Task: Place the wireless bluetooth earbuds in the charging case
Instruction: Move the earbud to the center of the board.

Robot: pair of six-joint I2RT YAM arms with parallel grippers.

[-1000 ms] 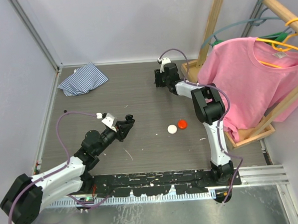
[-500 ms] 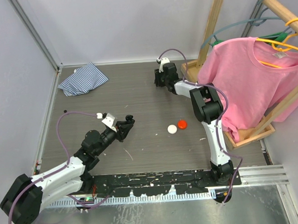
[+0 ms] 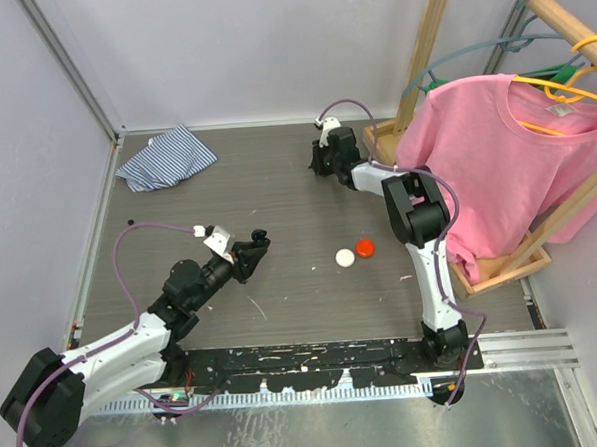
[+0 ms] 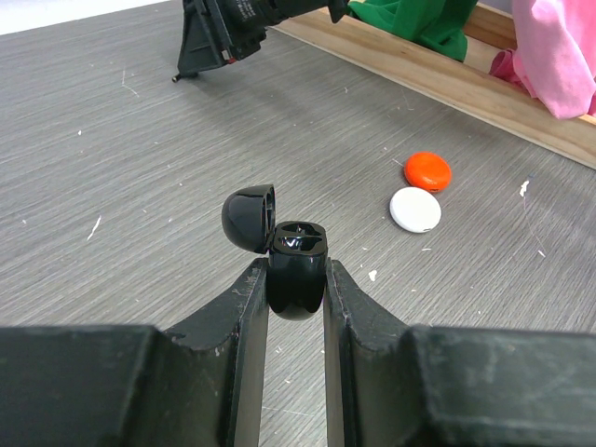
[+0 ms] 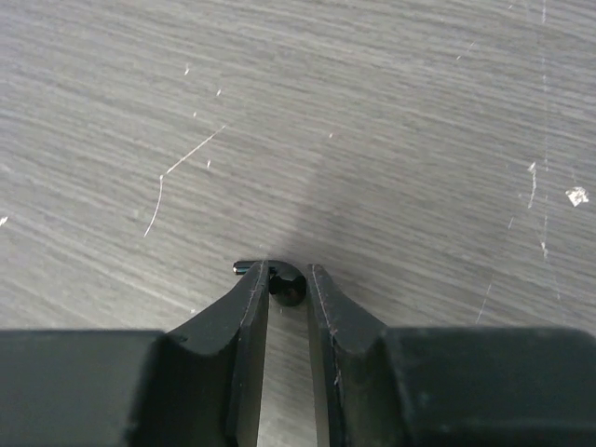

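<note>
My left gripper (image 4: 296,265) is shut on a black charging case (image 4: 298,279), held well above the table at left centre (image 3: 257,242). The case's lid (image 4: 250,217) hangs open to the left, and its two sockets look empty. At the back of the table my right gripper (image 3: 321,166) points down at the tabletop. In the right wrist view, its fingers (image 5: 287,270) are shut round a tiny black earbud (image 5: 291,289) that rests on the table. The earbud's stem (image 5: 244,267) pokes out past the left fingertip.
A red round case (image 3: 365,248) and a white round case (image 3: 345,258) lie side by side mid-table, to the right of my left gripper. A striped cloth (image 3: 165,157) lies at the back left. A wooden rack (image 3: 491,265) with a pink shirt (image 3: 506,163) stands along the right.
The right gripper's jaws have closed in on the black earbud at the back of the table. The left arm and its case have not moved.
</note>
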